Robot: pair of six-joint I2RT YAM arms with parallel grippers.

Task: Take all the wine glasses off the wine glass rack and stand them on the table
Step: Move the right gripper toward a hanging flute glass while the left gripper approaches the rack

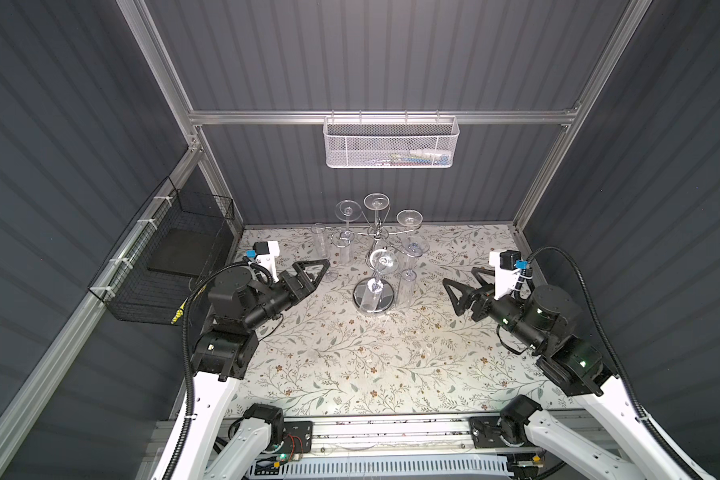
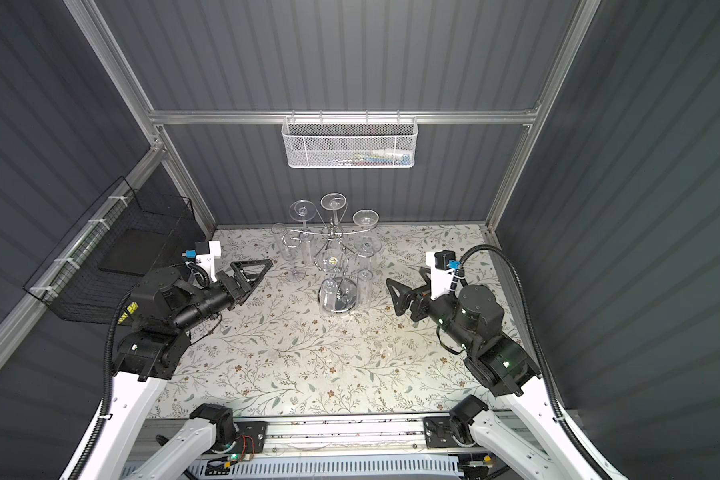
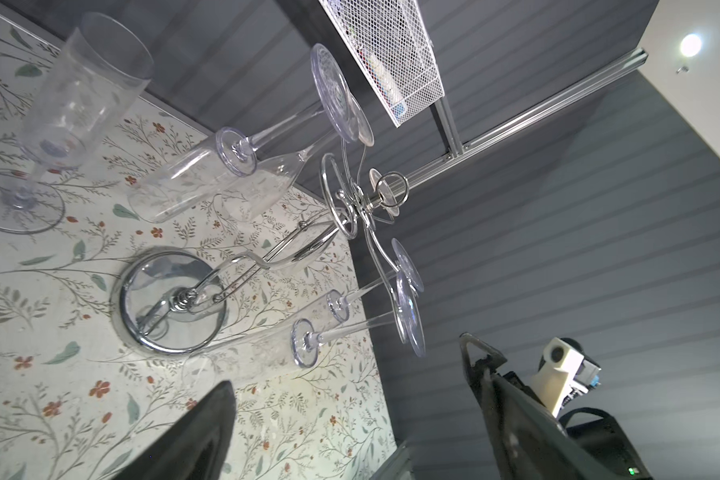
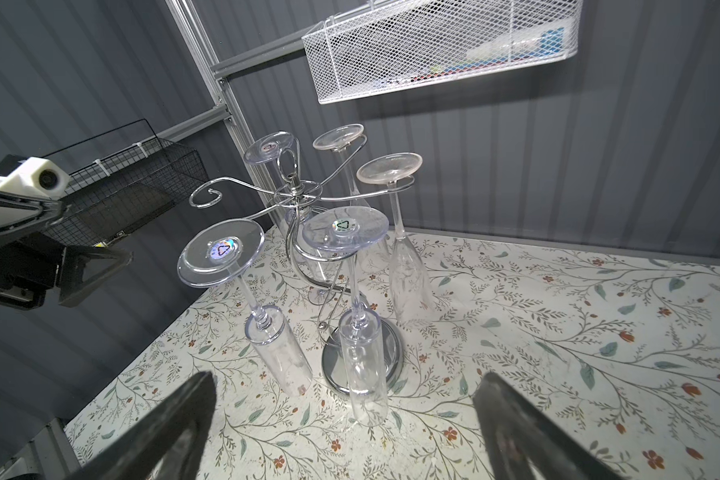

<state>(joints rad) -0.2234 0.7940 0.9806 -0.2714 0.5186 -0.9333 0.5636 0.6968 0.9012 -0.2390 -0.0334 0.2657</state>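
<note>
1. Wine glass rack [image 1: 388,294]: chrome, standing on the floral table [image 1: 350,365] toward its back edge. It is seen whole in both top views.
2. Hung wine glasses [image 4: 221,253]: five, inverted on the rack. Only the right wrist view shows the recycling marks on the two nearest feet and one spiral arm [image 4: 202,198] left free.
3. Standing wine glass [image 3: 86,79]: upright on the table beside the rack and apart from it. It is plain in the left wrist view and hard to make out behind the rack in the right wrist view.
4. Room:
   - Open table lies between the grippers and forward of the rack.
   - The back wall is close behind the rack.
   - A white mesh basket [image 1: 391,143] hangs on the rail overhead.
   - A black wire basket [image 1: 163,266] hangs on the side wall by the left arm.
5. Left gripper [image 1: 324,265]: forearm high, aimed inward, rolled on its side. Its jaws are wide and hold nothing. The tip is well clear of the foot of the standing wine glass.
6. Right gripper [image 1: 458,276]: forearm high, aimed at the rack and well apart from it. Its jaws are wide and empty.
</note>
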